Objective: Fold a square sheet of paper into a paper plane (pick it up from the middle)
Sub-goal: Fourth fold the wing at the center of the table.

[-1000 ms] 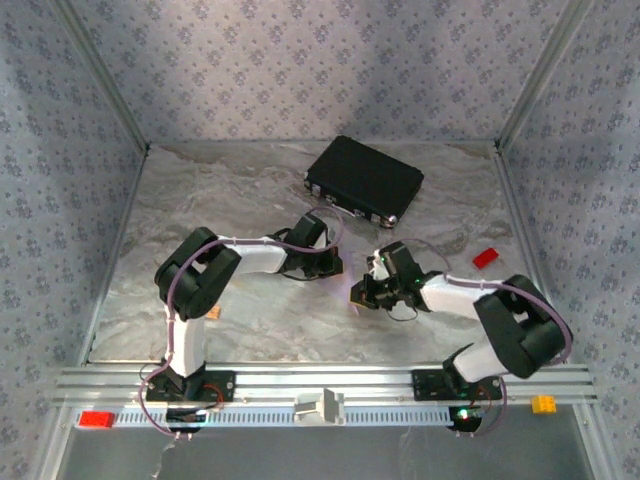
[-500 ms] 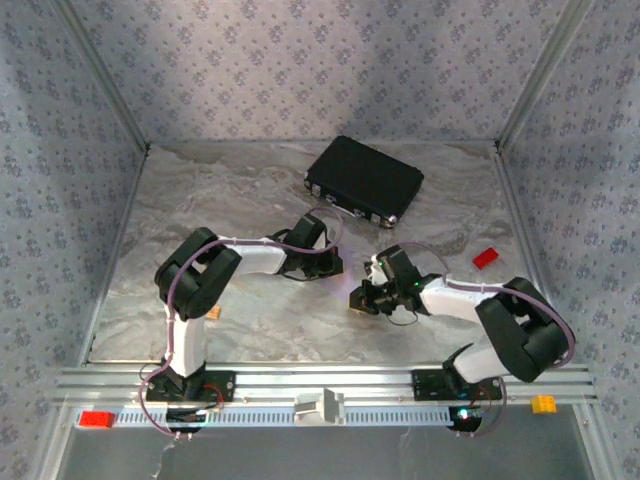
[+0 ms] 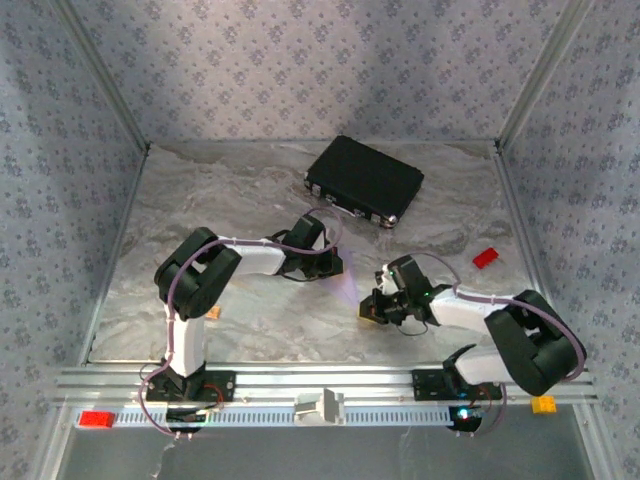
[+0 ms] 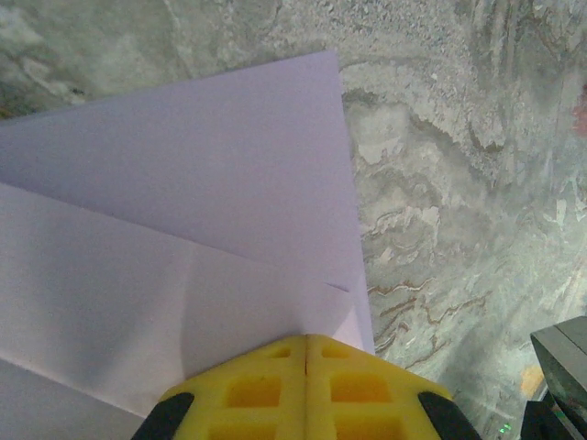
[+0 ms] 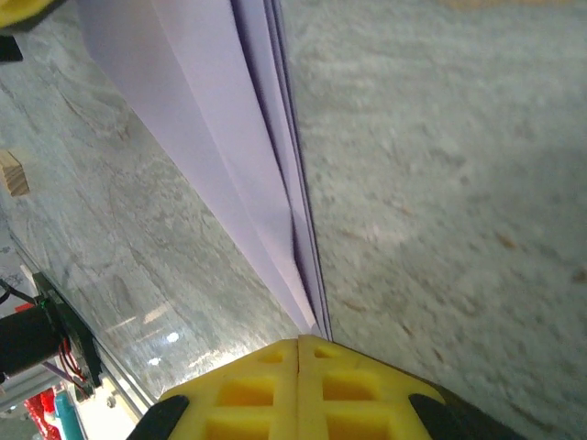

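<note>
Paper (image 4: 229, 183) lilac, folded, apparently layered.

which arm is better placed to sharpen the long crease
Right, probably: the right end effector is shut on the folded paper at the end of its layered crease, lined up along it. The left end effector presses on a flat flap.

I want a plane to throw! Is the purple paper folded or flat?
Folded. The purple paper has overlapping flaps with creases, and its edge shows several stacked layers.
</note>
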Controlling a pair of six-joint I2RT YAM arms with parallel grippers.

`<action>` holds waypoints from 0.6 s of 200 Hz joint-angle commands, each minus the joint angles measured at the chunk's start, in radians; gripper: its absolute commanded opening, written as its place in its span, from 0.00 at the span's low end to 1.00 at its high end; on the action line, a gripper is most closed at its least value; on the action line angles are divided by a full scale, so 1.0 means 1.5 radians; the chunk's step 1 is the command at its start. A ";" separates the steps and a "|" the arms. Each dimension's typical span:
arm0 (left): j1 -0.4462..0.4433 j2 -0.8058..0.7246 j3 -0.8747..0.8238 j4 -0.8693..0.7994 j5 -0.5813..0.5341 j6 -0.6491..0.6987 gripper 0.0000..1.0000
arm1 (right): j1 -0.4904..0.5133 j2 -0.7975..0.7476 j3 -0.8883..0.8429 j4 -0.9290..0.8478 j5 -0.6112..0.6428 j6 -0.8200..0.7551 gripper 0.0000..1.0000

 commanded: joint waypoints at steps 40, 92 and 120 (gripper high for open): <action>0.008 0.009 -0.022 -0.039 -0.023 0.001 0.00 | 0.000 0.044 0.091 -0.031 -0.007 -0.004 0.05; 0.009 0.009 -0.024 -0.038 -0.022 0.001 0.00 | 0.006 0.096 0.051 -0.002 0.000 0.000 0.05; 0.012 0.010 -0.017 -0.046 -0.017 0.005 0.00 | -0.004 0.044 -0.006 -0.004 0.000 0.000 0.04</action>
